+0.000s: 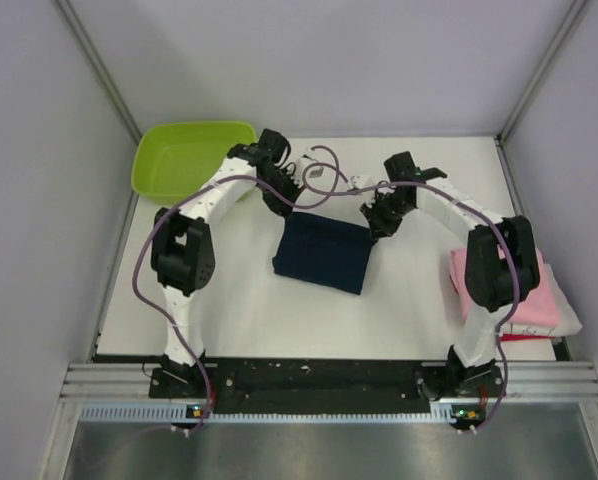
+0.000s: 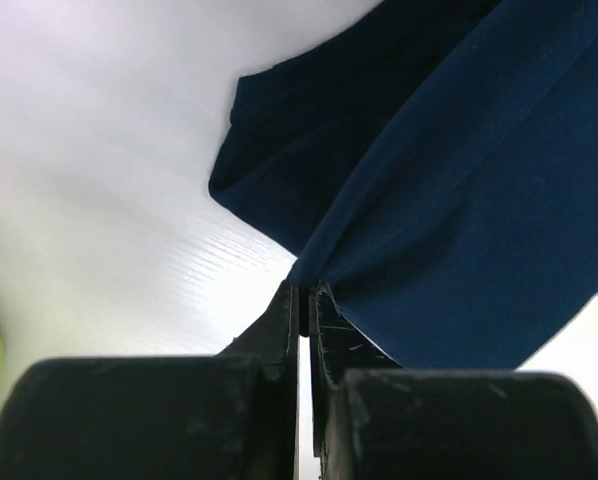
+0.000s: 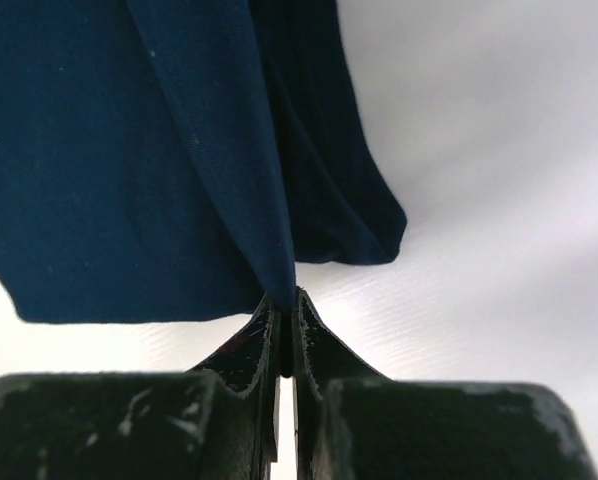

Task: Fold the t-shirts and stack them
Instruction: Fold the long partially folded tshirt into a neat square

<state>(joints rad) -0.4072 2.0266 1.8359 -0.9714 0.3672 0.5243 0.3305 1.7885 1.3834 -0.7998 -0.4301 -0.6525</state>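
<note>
T-shirt, navy, far corners pinched, one in closed left jaws, one in closed right jaws

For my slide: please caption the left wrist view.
The left gripper shut on the navy t-shirt, white table behind.

Setting identified as a robotics lab test cell. White tabletop is enclosed by plain grey panels in aluminium profile, beyond and outboard of left hand and right hand. Left arm and right arm are bolted to a slotted rail. Purple cabling is left exposed.
</note>
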